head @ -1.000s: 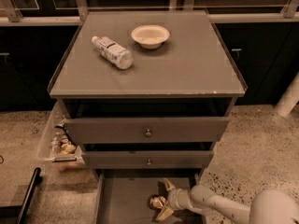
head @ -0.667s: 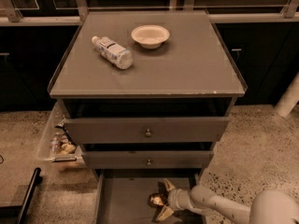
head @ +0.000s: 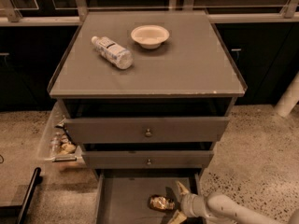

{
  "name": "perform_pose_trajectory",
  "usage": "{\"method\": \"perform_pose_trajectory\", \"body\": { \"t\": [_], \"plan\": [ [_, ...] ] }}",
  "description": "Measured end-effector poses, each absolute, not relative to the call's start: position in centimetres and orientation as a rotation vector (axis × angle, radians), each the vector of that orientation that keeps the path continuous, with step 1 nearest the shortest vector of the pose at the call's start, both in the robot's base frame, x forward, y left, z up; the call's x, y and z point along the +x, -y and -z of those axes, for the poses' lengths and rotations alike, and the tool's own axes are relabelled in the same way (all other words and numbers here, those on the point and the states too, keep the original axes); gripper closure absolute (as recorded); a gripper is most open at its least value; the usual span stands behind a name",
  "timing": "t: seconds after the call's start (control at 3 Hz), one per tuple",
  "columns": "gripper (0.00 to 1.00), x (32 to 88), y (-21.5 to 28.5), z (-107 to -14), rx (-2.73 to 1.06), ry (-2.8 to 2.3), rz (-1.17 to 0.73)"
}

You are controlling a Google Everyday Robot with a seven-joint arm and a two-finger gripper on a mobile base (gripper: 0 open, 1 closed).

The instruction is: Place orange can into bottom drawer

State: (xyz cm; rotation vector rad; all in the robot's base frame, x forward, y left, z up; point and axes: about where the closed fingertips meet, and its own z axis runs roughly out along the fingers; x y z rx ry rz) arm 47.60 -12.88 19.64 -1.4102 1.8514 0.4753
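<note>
The orange can (head: pixel 161 203) lies on its side on the floor of the open bottom drawer (head: pixel 122 199), near the drawer's right half. My gripper (head: pixel 175 202) reaches in from the lower right, just right of the can. Its fingers (head: pixel 181 188) are spread apart, one above and one below the can's right end, and are not closed on it. The white arm (head: pixel 229 210) runs off to the lower right corner.
A grey cabinet top (head: pixel 187 64) holds a clear water bottle (head: pixel 112 52) lying on its side and a white bowl (head: pixel 150 35). Two upper drawers with round knobs (head: pixel 148 133) stand slightly open. A clear bin (head: pixel 58 141) with snacks hangs at the cabinet's left. A black bar (head: pixel 29 193) lies on the floor at left.
</note>
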Motion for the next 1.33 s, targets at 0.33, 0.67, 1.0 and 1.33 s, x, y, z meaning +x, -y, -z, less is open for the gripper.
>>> {"method": "perform_pose_trajectory", "body": {
  "t": [0.33, 0.67, 1.0, 1.33],
  "plan": [
    [0.00, 45.6, 15.1, -22.8, -1.397, -1.859, -0.434],
    [0.00, 43.5, 18.0, -28.6, -1.417, -1.846, -0.315],
    [0.00, 42.5, 18.5, -33.8, -1.514, -1.818, -0.182],
    [0.00, 42.8, 18.2, -37.8, -1.601, -1.753, -0.050]
  ]
}}
